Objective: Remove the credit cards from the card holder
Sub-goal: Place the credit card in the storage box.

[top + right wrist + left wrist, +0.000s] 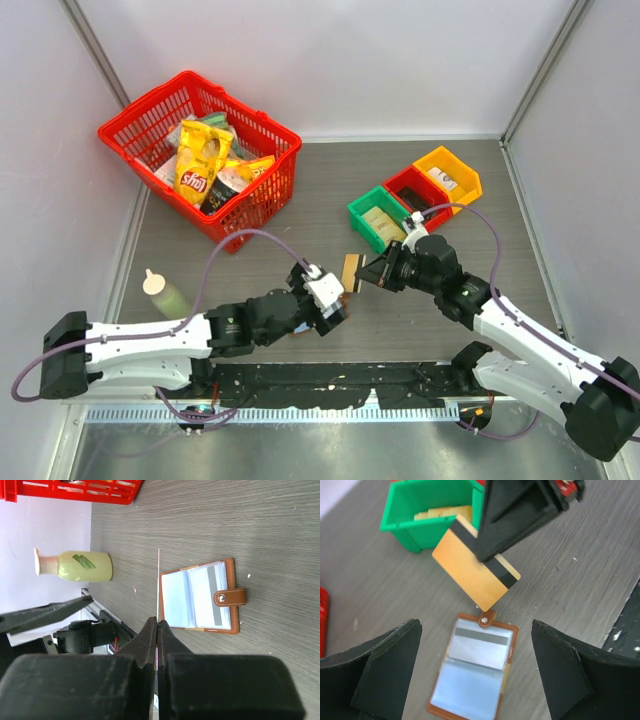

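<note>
A credit card (475, 572) is pinched edgewise in the right gripper (157, 626), held clear of the open card holder (474, 676), likely for handing over, while the left gripper (330, 298) is spread wide above that holder

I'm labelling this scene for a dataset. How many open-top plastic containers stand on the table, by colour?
Red: 2 (basket, middle bin)
Green: 1 (green bin)
Orange: 1 (orange bin)
Total: 4
</note>
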